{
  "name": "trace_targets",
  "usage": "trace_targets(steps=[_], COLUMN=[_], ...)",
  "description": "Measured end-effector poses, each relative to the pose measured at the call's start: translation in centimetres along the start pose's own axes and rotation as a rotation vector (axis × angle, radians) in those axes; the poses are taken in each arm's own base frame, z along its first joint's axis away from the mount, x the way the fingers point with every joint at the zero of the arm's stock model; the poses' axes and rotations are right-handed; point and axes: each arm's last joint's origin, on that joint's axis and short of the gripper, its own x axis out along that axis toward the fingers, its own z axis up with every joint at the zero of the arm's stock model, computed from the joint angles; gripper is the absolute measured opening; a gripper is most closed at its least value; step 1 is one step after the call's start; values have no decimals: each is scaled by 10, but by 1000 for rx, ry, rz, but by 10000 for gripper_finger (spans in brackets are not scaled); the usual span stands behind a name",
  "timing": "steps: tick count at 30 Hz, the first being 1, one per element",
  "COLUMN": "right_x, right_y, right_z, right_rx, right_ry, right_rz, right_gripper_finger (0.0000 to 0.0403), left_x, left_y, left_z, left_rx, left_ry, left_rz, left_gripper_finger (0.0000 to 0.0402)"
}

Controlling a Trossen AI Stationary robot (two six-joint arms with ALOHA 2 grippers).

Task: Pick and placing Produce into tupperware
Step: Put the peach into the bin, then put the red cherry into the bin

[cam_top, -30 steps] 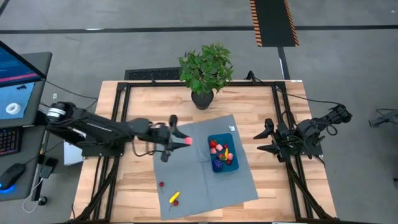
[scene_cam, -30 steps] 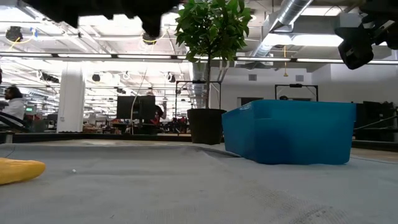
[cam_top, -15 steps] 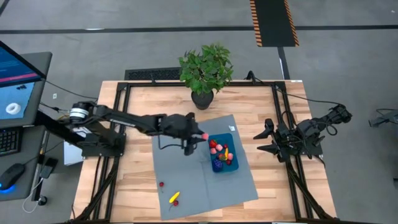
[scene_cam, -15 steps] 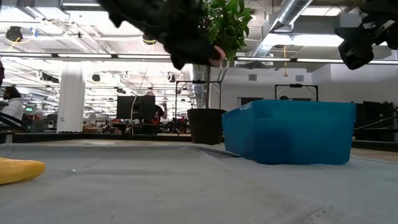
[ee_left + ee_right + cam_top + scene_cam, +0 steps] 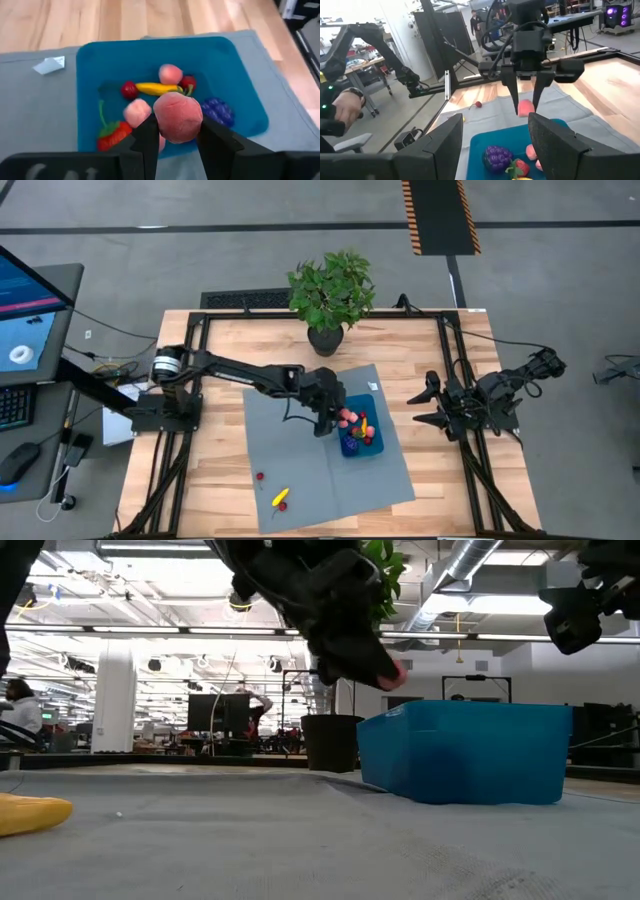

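**Left arm has brought a pink fruit over the blue container**

We see that in the last second the left arm has reached across the grey-blue cloth mat [image 5: 330, 455], from its left part to the near rim of the shallow rectangular blue plastic tupperware [image 5: 372, 448]. The left gripper [image 5: 176, 137] now hangs just above this container. We judge that the carrying is almost done and only the release remains.

The jaws are clenched on a small round pink toy fruit [image 5: 178, 118], one finger on each side of it. In the right wrist view the fruit [image 5: 525, 108] is in the air, not yet touching the container. Inside lie already several pieces, among them a purple-blue cluster [image 5: 216, 111], a yellow piece [image 5: 157, 88] and a red strawberry [image 5: 111, 136].

On the mat three pieces still wait: a yellow one [image 5: 281, 498] and two small red ones [image 5: 260, 476], well apart from the tupperware.

The right gripper [image 5: 424, 406] waits at the right edge of the wooden counter [image 5: 230, 340], with jaws spread and holding nothing.
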Motion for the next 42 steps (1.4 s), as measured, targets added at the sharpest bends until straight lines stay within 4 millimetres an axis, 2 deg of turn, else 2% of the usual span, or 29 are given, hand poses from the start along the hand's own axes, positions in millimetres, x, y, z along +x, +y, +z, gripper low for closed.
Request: trace_targets(steps=[6, 16, 21, 25, 30, 38, 42], right_x=[0, 0, 0, 0, 0, 0, 0], right_y=[0, 0, 0, 0, -1, -1, -1], right_z=[-1, -1, -1, -1, -4, -6, -5], right_rx=[6, 7, 7, 12, 17, 29, 31], right_ry=[11, 8, 7, 14, 41, 56, 54], right_rz=[-3, -2, -2, -3, -10, -15, -14], right_gripper_finger=[249, 249, 249, 249, 249, 249, 249], left_x=[20, 16, 10, -17, -68, -153, -180], left_y=[-3, -7, -17, -37, -65, -106, -119], left_z=[-8, -2, 1, 14, 18, -5, -26], left_rx=[-13, 13, 115, 206, 298, 278, 180], left_ry=[46, 1, -6, -77, -129, -184, -199], left_rz=[7, 11, -41, -82, -15, -29, 62], left_gripper_finger=[127, 239, 262, 263, 263, 263, 263])
